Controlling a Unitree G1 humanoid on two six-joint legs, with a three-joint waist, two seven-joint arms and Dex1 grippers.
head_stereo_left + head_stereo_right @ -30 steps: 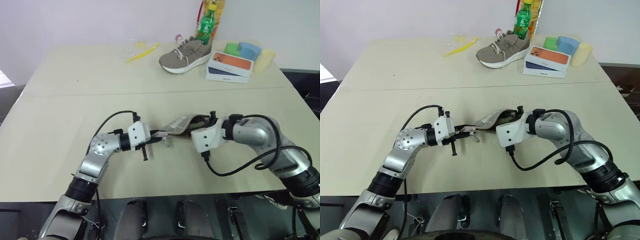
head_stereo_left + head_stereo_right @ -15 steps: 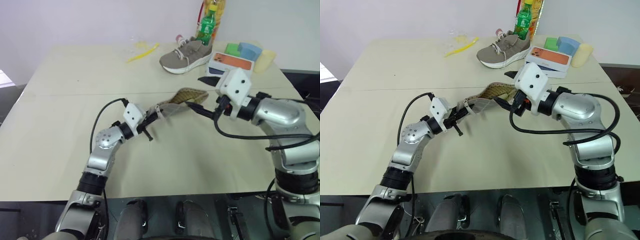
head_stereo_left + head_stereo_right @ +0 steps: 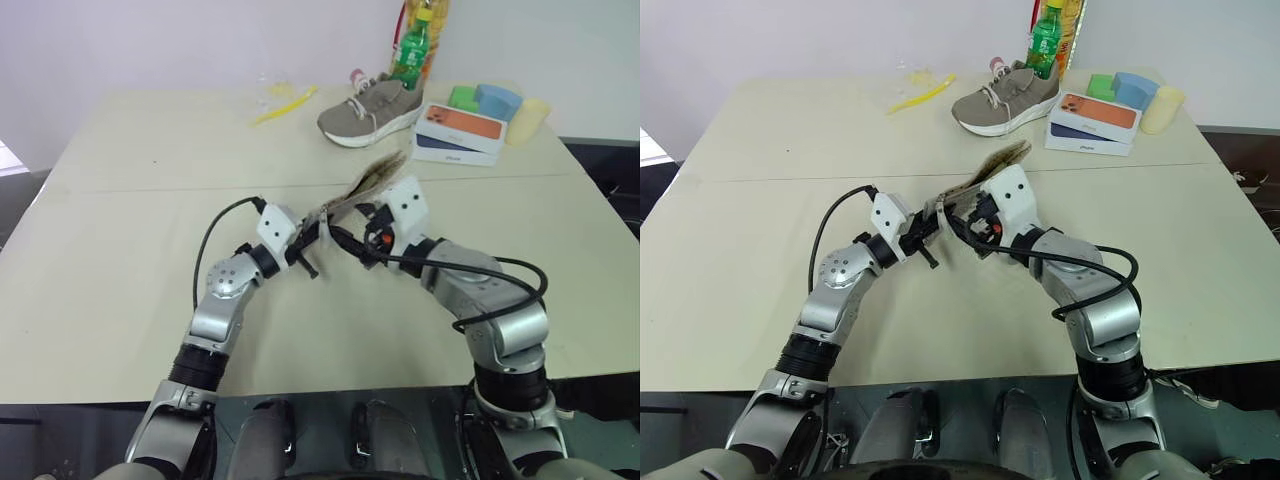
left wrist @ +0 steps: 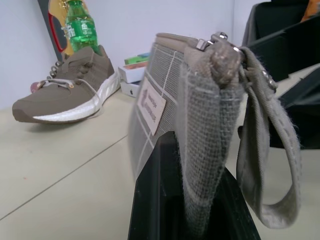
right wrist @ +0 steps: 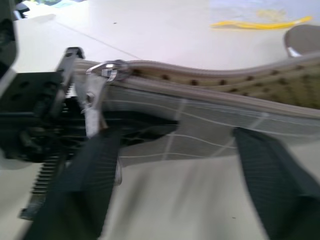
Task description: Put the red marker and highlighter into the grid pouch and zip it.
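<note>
The grid pouch [image 3: 368, 182], grey with white lines, hangs tilted above the table, its far end raised toward the shoe. My left gripper [image 3: 311, 238] is shut on its near end, just below the white label [image 4: 151, 105], the zipper pull [image 4: 220, 51] and the grey loop [image 4: 270, 150]. My right gripper [image 5: 175, 137] is open, its fingers [image 5: 87, 185] spread along the pouch's side close to the left gripper; the zipper line runs just above them. The red marker and the highlighter are out of view.
At the table's far edge stand a grey shoe [image 3: 370, 110], a green bottle [image 3: 412, 50], stacked phone boxes [image 3: 460, 133], coloured sponges [image 3: 487, 100] and a long yellow stick [image 3: 285, 103]. A seam [image 3: 150, 187] crosses the table behind the arms.
The pouch has been lifted off the table and tilted up. My right gripper left its far end, swung out, rolled over and came back in beside the left gripper.
</note>
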